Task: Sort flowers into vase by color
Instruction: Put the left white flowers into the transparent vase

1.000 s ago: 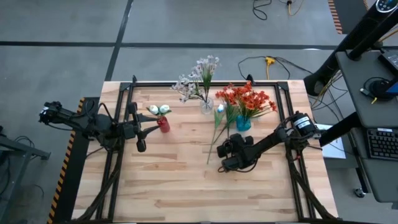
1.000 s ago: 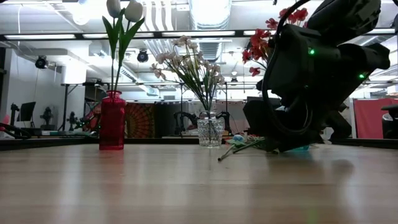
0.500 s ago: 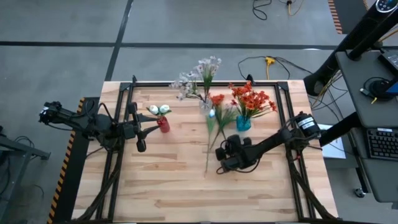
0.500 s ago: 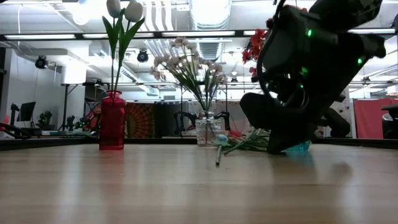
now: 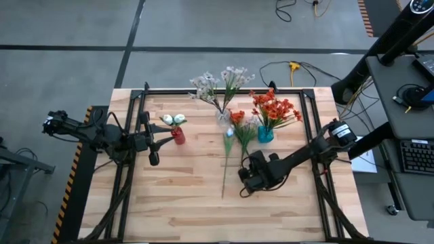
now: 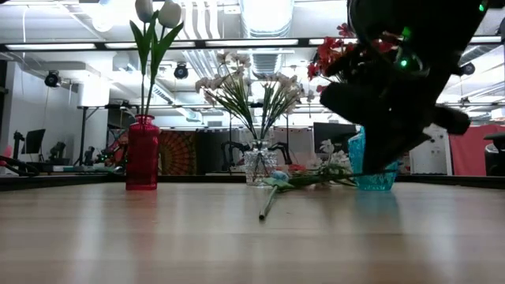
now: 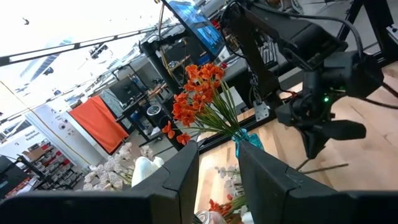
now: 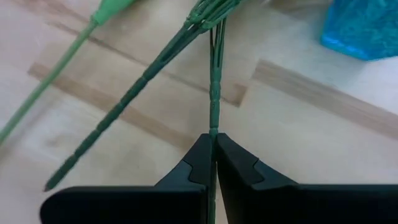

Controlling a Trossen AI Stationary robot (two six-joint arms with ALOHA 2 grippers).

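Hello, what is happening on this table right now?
A two-armed robot is sorting artificial flowers into vases. The right gripper has its fingers shut on a thin green stem low over the wooden table, near the blue vase of orange flowers. The left gripper waits beside the red vase.

table (image 5: 183,196) was pale planked wood, matt; middle vase (image 6: 259,164) clear glass; stems (image 8: 214,93) ribbed green plastic; fingers (image 8: 239,171) matt black.

Robotics lab: ceiling ducts (image 6: 264,20), equipment benches (image 6: 102,118).
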